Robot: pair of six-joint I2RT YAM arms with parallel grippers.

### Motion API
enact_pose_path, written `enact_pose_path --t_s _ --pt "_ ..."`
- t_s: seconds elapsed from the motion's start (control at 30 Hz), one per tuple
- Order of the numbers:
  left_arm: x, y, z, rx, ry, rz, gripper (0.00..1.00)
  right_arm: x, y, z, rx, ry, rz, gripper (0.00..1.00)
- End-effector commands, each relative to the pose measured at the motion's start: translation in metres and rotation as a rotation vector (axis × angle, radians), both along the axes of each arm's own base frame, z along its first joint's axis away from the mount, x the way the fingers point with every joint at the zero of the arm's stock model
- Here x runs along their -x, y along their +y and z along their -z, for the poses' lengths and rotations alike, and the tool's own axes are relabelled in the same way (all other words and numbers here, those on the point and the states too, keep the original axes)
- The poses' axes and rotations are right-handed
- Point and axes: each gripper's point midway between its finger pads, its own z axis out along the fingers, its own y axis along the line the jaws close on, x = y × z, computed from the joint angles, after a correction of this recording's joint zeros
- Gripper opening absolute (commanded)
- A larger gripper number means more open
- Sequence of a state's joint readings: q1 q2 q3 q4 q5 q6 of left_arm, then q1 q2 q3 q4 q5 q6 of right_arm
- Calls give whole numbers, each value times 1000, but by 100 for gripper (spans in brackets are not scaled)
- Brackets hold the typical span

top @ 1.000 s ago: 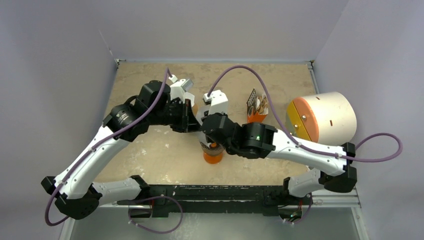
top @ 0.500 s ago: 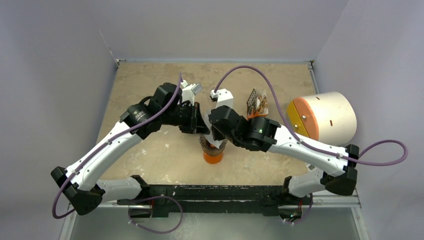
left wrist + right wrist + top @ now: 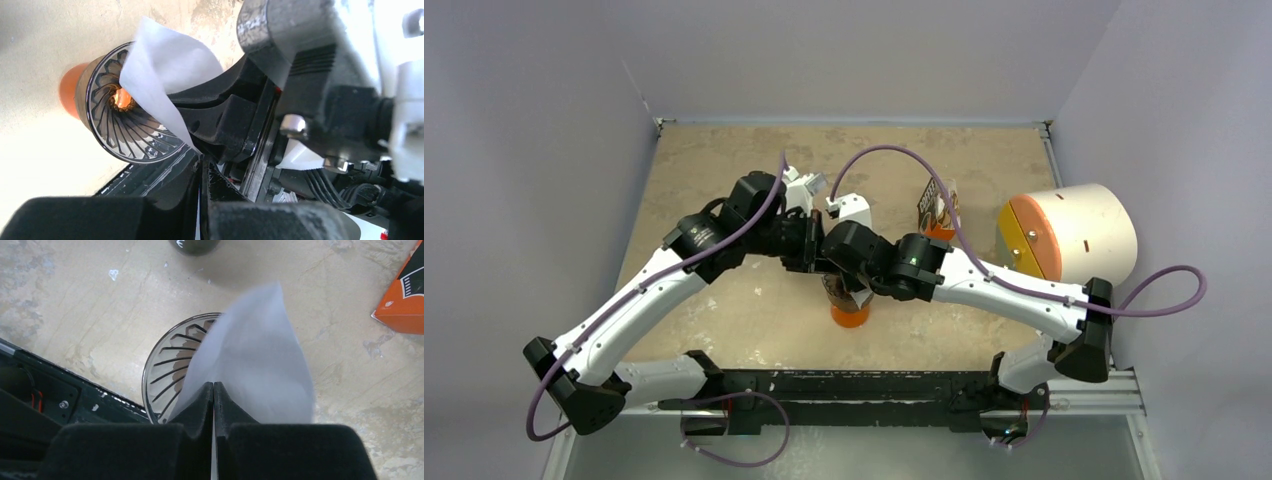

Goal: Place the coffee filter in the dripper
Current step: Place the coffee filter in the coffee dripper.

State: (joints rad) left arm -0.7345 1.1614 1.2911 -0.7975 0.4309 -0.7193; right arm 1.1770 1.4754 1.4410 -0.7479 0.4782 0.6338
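The clear ribbed dripper stands on an orange base at the table's middle front. It shows in the left wrist view and the right wrist view. The white paper coffee filter hangs over the dripper's rim, part opened into a cone, and also shows in the left wrist view. My right gripper is shut on the filter's edge. My left gripper is shut on the filter's opposite corner. In the top view both grippers, left and right, meet above the dripper and hide the filter.
An orange printed box stands behind the right arm, also in the right wrist view. A large white cylinder with an orange lid lies at the right edge. A dark round object sits beyond the dripper.
Both grippers have closed in together over the dripper. The right gripper came down toward the dripper, and the left gripper came down a little less. The dripper has not moved.
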Motion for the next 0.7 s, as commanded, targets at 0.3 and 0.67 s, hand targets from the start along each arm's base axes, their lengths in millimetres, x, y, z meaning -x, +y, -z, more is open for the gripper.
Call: enact_pose_path --t_s 0.3,0.67 --pt "2 9 8 50 18 -34 0 4 -1 18 57 66 -29 0" --pt "-6 41 -1 -52 -104 -126 22 3 -2 35 125 135 -72 0"
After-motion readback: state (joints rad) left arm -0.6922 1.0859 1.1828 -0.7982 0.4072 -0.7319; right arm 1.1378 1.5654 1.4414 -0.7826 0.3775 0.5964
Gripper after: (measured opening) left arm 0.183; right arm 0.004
